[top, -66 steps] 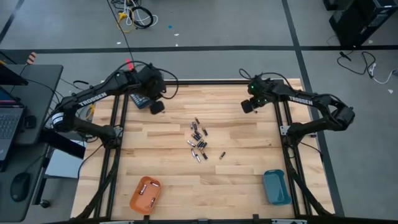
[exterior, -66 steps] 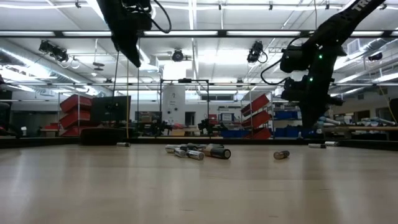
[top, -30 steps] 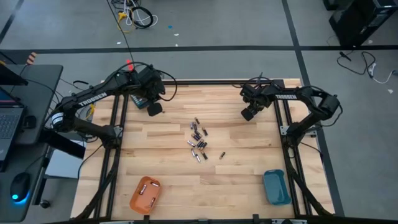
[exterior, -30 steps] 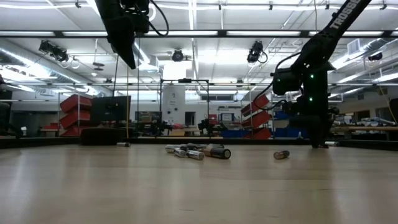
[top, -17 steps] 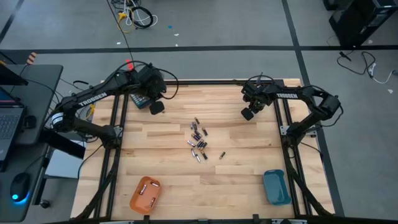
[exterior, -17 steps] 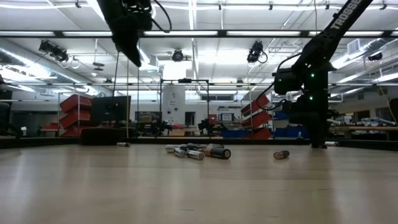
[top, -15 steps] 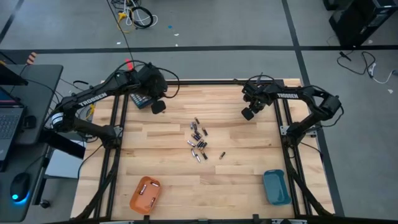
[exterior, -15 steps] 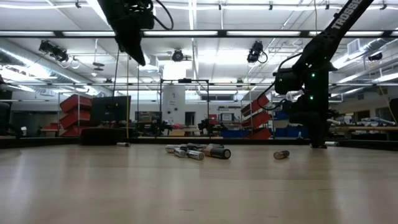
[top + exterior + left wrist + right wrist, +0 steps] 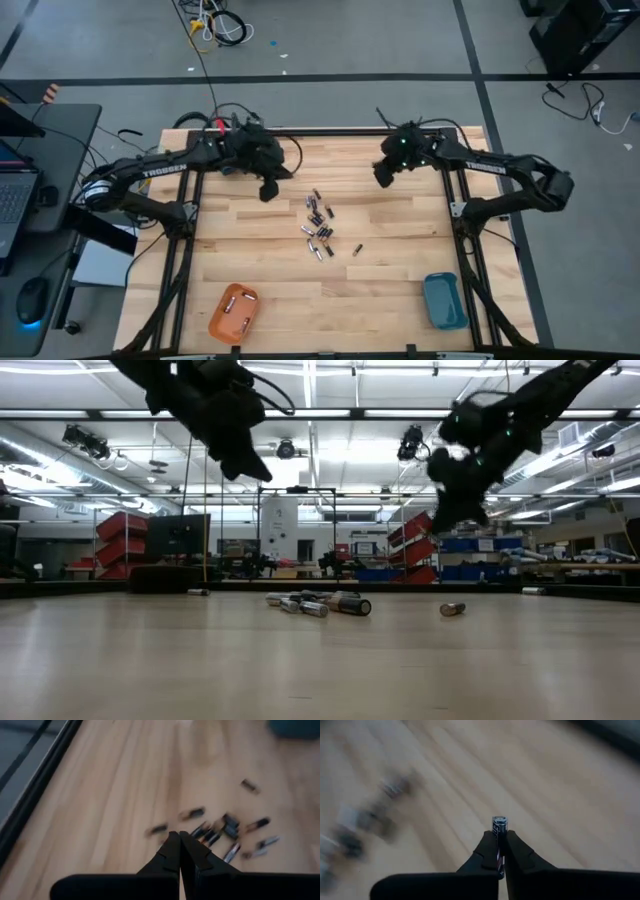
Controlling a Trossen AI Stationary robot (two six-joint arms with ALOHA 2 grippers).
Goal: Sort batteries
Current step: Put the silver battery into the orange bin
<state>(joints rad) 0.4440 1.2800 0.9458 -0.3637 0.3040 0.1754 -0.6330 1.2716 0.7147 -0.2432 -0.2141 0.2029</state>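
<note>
Batteries [image 9: 319, 226] lie mid-table (loosely heaped), left gripper [image 9: 267, 190] closed empty, right gripper [image 9: 498, 851] apparently pinching one cell [image 9: 499, 826].

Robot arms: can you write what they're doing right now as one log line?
left gripper: shut, empty, above table | right gripper: shut on battery, raised | battery pile: mid-table | orange tray, blue tray: near edge

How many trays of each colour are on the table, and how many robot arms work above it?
Orange tray: 1
Blue tray: 1
Dark arms: 2, ending in the left gripper, shut and empty, and the right gripper, shut on one battery
Total: 4
</note>
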